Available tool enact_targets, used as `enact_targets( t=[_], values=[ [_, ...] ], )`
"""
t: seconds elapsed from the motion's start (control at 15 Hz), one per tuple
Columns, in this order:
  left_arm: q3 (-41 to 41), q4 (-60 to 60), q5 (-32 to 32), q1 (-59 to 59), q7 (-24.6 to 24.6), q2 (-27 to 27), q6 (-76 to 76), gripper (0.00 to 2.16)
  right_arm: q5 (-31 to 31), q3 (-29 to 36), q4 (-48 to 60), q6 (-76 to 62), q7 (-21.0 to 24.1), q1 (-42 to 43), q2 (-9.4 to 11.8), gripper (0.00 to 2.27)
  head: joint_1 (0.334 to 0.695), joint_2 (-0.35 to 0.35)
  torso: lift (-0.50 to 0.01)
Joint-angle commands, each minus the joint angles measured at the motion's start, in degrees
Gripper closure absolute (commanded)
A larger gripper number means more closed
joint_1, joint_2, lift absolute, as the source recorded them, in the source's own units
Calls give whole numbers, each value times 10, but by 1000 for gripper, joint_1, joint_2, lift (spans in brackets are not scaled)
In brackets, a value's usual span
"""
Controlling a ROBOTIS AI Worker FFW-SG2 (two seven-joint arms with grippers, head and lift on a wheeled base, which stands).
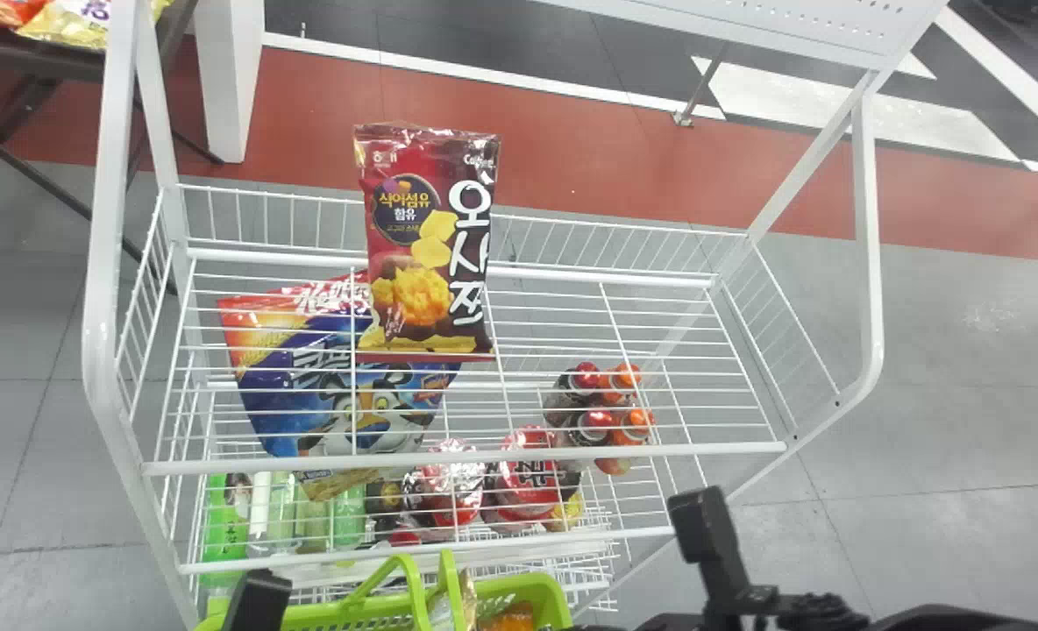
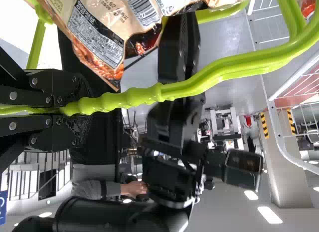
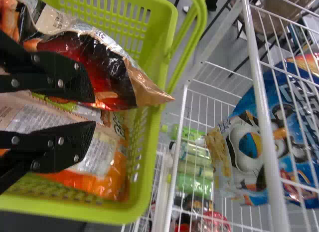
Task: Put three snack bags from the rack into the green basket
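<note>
A plump red-and-purple snack bag (image 1: 431, 237) stands upright at 12 o'clock on the white wire rack (image 1: 703, 450). At 7 o'clock, the green basket (image 1: 547, 592) holds a dark-red bag (image 3: 94, 62) overlapping an orange one (image 3: 109, 177).

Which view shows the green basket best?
The right wrist view: much of the basket's rim, walls and inside show. The head view catches part of its rim and handles; the left wrist view, mainly one handle in the left claw.

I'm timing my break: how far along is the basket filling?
At least two snack bags, a red-and-black one and an orange one, lie in the green basket; I can't tell about a third. The left pincer grips its handle; the right pincer is open, holding nothing. A dark red bag on the rack is probably what's left.
</note>
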State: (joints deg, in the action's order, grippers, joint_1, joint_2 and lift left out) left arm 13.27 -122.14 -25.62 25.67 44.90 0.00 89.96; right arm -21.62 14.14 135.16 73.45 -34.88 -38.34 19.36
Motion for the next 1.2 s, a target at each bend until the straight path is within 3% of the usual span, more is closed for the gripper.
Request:
enact_targets(
  t=[0.0, 0.2, 0.47, 0.67, 0.8, 1.0, 1.13],
  values=[
    [1, 2, 0, 0, 0, -1, 1, 1166, -20, 54, 29, 7, -13, -2, -11, 49, 695, -350, 0],
    [4, 2, 2, -1, 0, -1, 1, 1166, -63, 100, 40, -134, -25, -2, -44, 80, 695, -350, 0],
    [4, 2, 2, 3, 3, -1, 0, 1166, -76, 67, -24, -464, -16, -10, -69, 87, 695, -350, 0],
    [6, 4, 3, 6, 4, -1, -11, 1166, 0, -25, -67, -686, 98, -27, -86, 90, 695, -350, 0],
    [10, 4, 6, 6, 4, -1, -12, 1166, 31, -66, -66, -710, 158, -41, -94, 90, 695, -350, 0],
    [11, 5, 6, 11, 4, -1, -16, 1166, 62, -110, -71, -738, 217, -75, -96, 90, 695, -350, 0],
    [11, 9, 8, 11, 5, -1, -18, 1166, 69, -120, -67, -763, 222, -110, -86, 90, 695, -350, 0]
  ],
)
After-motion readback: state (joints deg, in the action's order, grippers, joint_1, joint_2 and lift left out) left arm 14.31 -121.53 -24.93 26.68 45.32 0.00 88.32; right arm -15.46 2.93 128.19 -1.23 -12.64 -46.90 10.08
